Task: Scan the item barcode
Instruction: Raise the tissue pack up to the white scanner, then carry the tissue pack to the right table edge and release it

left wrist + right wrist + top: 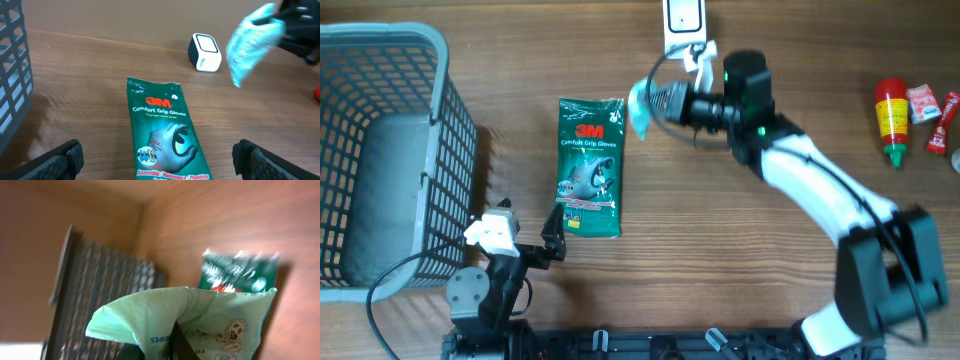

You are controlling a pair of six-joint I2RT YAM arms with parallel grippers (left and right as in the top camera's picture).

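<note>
On the wooden table [740, 270] one green gloves pack [590, 167] lay flat. It carried a red "3M" logo and under it "Comfort Grip Gloves" in white letters. In the left wrist view a line near its lower end read "Assembly / Maintenance / Plumbing", below a picture of a grey glove.

The right gripper [658, 100] had its fingers clamped on one pale green wipes pack [640, 108]. It held the pack up in the air, just beside the upper right corner of the gloves pack and near the one white scanner [684, 20] at the far edge of the table. In the right wrist view the pack showed blue letters that looked like "WIPES", with the first letter partly cut off. There were also some small round marks that I could not read. I could not see a barcode on it.

The left gripper [525, 240] was up in the air at the near edge of the table, with its two fingers wide apart and nothing between them. It pointed toward the gloves pack.

One grey plastic basket [380, 150] with mesh walls stood at the left side. Far to the right there was one red bottle [891, 118] with a green cap and a yellow label, and beside it two red sachets [923, 102]. Their print was too small to read
</note>
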